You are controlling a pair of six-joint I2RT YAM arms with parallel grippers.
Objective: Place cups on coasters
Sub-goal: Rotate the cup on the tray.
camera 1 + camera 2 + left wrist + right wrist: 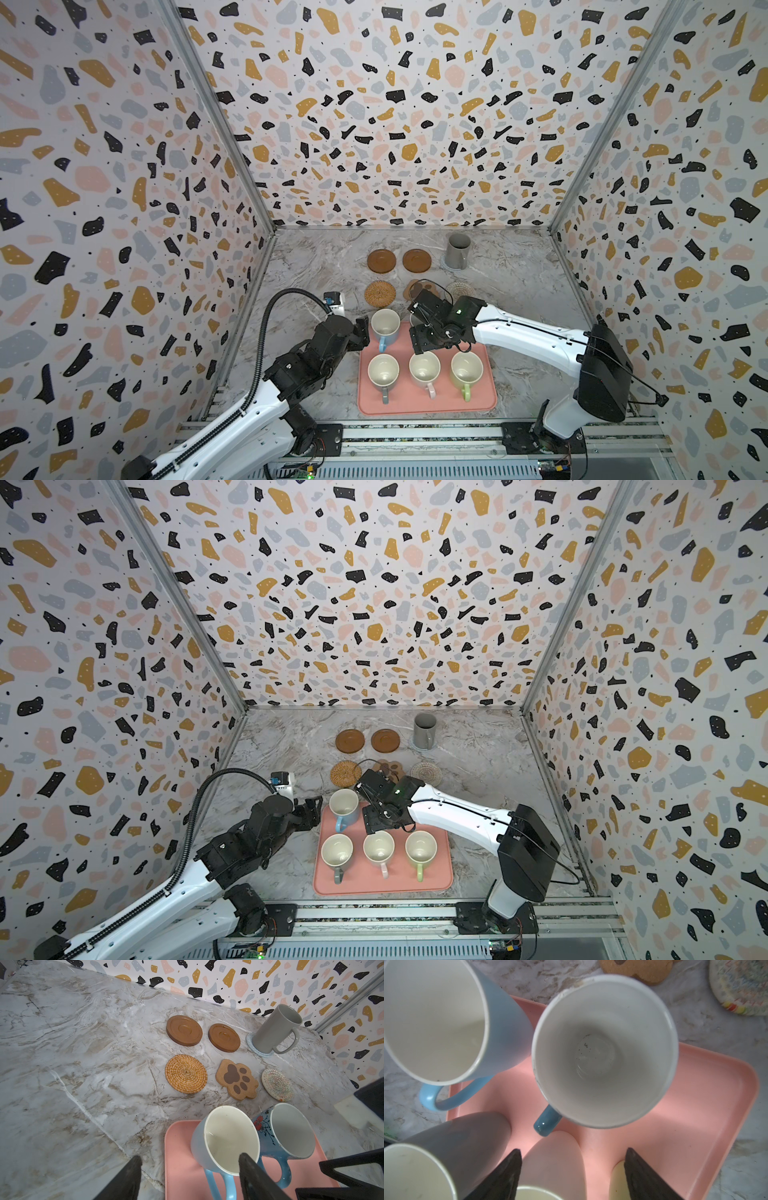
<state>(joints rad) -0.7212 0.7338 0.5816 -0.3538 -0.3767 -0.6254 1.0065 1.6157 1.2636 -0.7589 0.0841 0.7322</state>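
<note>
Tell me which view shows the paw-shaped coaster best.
Left wrist: the paw-shaped coaster lies whole and unobstructed. In both top views the right arm hides part of it; the right wrist view catches only its edge.

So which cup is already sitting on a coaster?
The tall grey mug at the back: it alone stands on the grey-blue coaster, while the rest stand on the pink tray.

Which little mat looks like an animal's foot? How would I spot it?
Start at the pink tray. Just past its far edge lie three mats in a row; the paw coaster is the middle one, between the rattan round and the whitish patterned round. It alone is not round: cork-brown with dark pads.
</note>
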